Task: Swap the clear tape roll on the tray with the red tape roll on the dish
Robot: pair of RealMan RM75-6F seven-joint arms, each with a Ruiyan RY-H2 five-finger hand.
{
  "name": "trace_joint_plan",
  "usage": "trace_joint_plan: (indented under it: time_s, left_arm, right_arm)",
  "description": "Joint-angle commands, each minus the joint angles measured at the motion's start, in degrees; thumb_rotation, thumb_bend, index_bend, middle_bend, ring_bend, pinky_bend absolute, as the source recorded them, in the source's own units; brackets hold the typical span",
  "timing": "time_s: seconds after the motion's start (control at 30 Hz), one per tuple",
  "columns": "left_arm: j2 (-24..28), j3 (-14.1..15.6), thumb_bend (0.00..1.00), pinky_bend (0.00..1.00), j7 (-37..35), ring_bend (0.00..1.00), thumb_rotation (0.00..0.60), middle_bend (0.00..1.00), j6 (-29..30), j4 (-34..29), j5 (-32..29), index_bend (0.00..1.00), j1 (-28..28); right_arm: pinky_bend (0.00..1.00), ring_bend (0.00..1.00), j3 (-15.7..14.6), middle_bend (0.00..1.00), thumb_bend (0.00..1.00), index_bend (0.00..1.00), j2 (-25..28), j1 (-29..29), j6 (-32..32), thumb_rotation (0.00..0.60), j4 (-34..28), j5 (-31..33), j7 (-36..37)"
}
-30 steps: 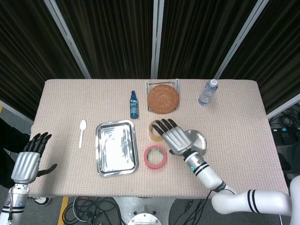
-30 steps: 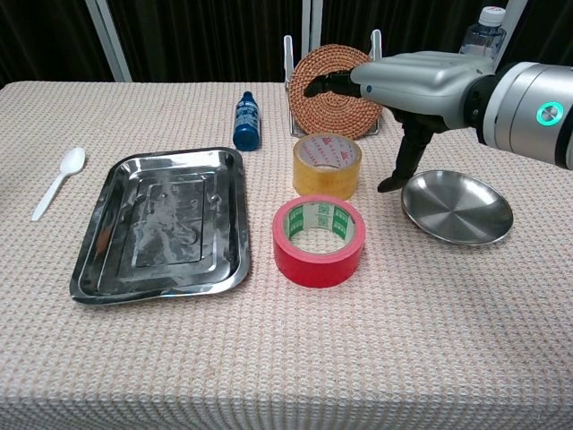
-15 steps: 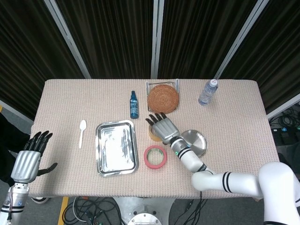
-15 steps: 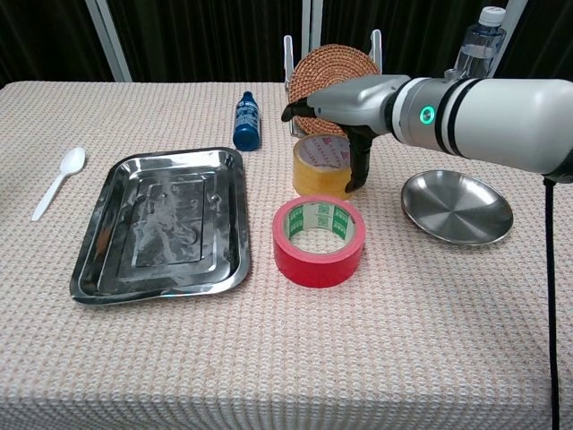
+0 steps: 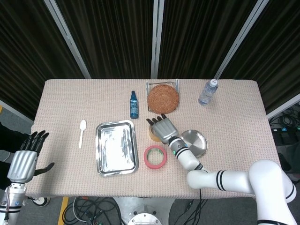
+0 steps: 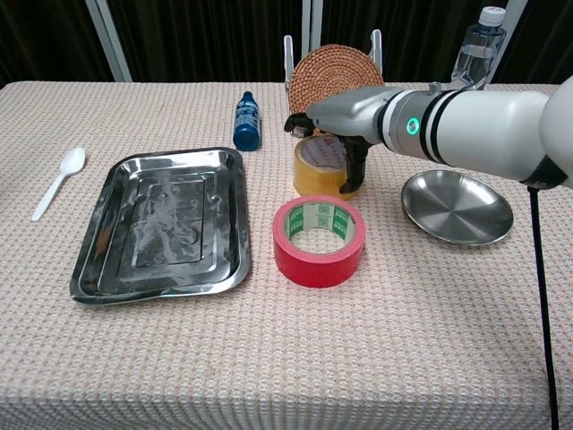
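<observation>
The clear tape roll (image 6: 318, 175), yellowish, stands on the table between the steel tray (image 6: 166, 219) and the round steel dish (image 6: 457, 208). My right hand (image 6: 354, 112) lies over its top, fingers curled past the far rim and thumb against its right side, gripping it. In the head view the right hand (image 5: 162, 129) hides most of the clear tape roll (image 5: 151, 136). The red tape roll (image 6: 318, 242) lies flat on the table just in front. Both the tray (image 5: 116, 147) and the dish (image 5: 194, 143) hold nothing. My left hand (image 5: 23, 161) hangs off the table's left edge, fingers apart.
A blue bottle (image 6: 246, 121) stands behind the tray. A wicker coaster in a wire rack (image 6: 336, 76) is right behind the clear roll. A water bottle (image 6: 474, 45) stands at the back right. A white spoon (image 6: 58, 179) lies left of the tray.
My right hand moved left from beside the dish, came down over the clear tape roll, and its fingers and thumb closed around it. The left hand stayed nearly still.
</observation>
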Motion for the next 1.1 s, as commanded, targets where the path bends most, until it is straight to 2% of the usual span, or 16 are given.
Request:
trace_joint_plan:
  time_s: [0.03,0.17,0.3,0.43,0.57,0.83,1.1]
  left_arm:
    - [-0.07,-0.01,0.11,0.16,0.02,0.01,0.600,0.06,-0.09,-0.08,-0.06,0.07,0.02]
    - [0.00,-0.01,0.11,0.16,0.08,0.01,0.600,0.06,-0.22,-0.33,0.05,0.07,-0.01]
    - [0.08,0.07,0.11,0.16,0.04,0.01,0.600,0.06,-0.52,-0.71,0.04,0.07,-0.02]
    - [0.02,0.12,0.11,0.16,0.53,0.01,0.600,0.06,-1.16,-1.14,0.03,0.07,-0.28]
    - [0.02,0.26,0.11,0.16,0.53,0.01,0.600,0.06,-1.54,-1.59,0.53,0.07,-0.57]
    - [-0.05,0.38,0.11,0.16,0.70,0.00,0.600,0.06,-1.94,-1.98,1.29,0.07,-1.02]
    - [-0.30,0.50,0.11,0.16,0.56,0.00,0.600,0.06,-2.58,-1.70,1.61,0.07,-1.46]
  right_arm:
    - [0.12,0.20,-0.03,0.27,0.19,0.00,0.33,-0.56,1.55,0.600,-0.75,-2.01,1.22]
    - [0.12,0.22,0.26,0.29,0.19,0.00,3.74,-2.16,4.64,0.600,-4.65,-5.70,2.98]
    - [0.12,0.23,-0.80,0.30,0.19,0.00,9.11,-5.30,9.79,0.600,-11.25,-9.80,3.85]
    - [0.12,0.23,-3.84,0.30,0.19,0.00,15.27,-9.26,13.02,0.600,-18.31,-13.44,4.60]
    - [0.12,0.23,-6.97,0.30,0.19,0.00,19.04,-12.30,14.11,0.600,-22.06,-15.18,4.90]
    - [0.12,0.23,-10.45,0.30,0.19,0.00,19.41,-17.43,15.48,0.600,-21.49,-18.33,7.37]
    - [0.12,0.21,-10.85,0.30,0.19,0.00,18.11,-19.88,13.55,0.600,-17.98,-17.31,9.28]
